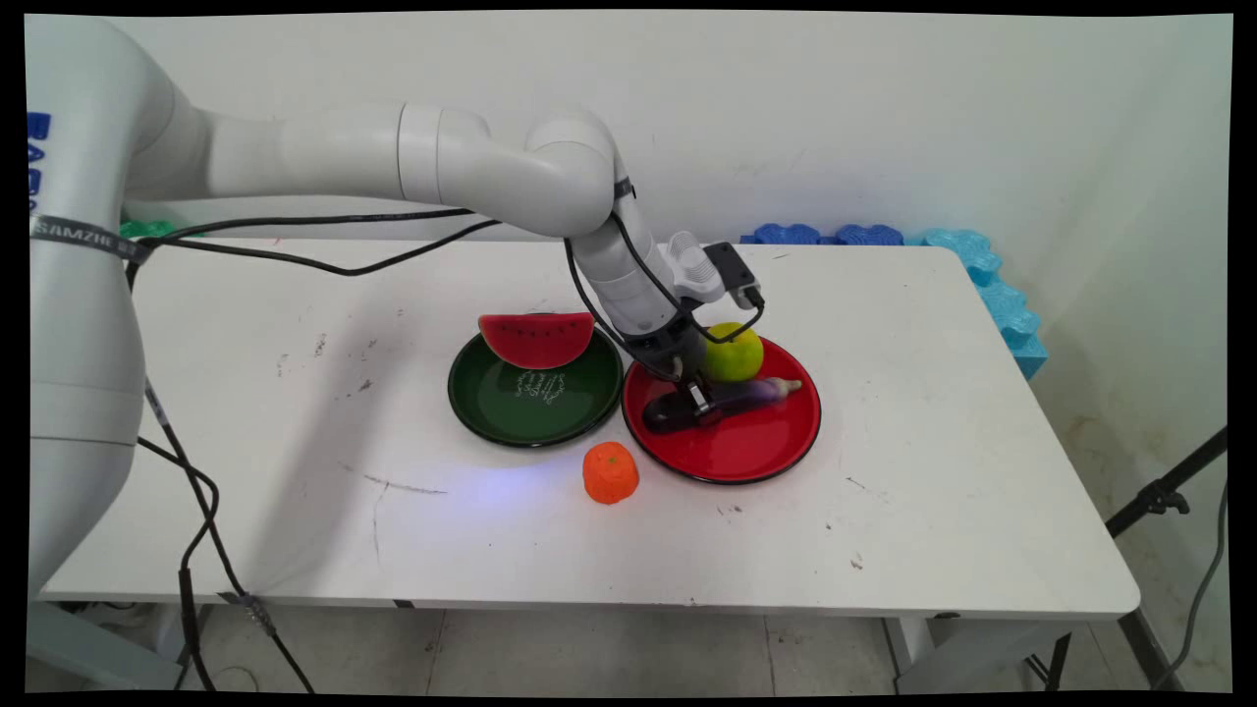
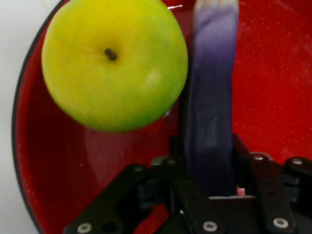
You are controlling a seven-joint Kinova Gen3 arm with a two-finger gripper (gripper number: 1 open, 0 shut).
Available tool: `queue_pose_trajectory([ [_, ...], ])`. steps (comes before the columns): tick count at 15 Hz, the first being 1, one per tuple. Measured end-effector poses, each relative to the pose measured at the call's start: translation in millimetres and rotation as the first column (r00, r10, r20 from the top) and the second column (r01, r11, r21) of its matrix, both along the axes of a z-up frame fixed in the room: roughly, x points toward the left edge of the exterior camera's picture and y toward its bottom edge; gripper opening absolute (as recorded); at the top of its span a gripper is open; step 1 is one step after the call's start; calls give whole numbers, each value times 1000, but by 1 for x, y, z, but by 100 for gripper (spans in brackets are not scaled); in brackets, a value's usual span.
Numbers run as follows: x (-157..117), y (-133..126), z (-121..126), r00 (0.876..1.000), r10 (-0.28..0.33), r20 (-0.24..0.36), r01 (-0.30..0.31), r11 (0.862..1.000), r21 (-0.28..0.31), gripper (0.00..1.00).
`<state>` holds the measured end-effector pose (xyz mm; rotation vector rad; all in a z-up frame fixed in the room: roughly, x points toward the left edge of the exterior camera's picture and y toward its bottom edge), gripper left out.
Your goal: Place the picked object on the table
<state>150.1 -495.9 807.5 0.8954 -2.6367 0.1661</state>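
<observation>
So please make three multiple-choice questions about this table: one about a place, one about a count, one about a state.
1. Where does the watermelon slice rest?
A. on the green plate's far rim
B. on the red plate
C. on the bare table

2. How many plates are there?
A. one
B. two
C. three

3. What is the gripper doing?
A. hanging open above the orange piece
B. shut on the eggplant
C. shut on the green apple

Answers: 1 A, the slice sits at that rim. 2 B, one green, one red. 3 B, the hand view shows the fingers against the eggplant's sides.
</observation>
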Motion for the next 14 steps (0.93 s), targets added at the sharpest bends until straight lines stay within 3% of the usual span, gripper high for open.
queue_pose_trajectory([
  [6,0,5,13,998,-67,-12,66,997,-27,0],
  [11,3,17,54,993,-109,-36,106,991,-83,0],
  [14,9,32,92,989,-137,-55,130,985,-113,0],
])
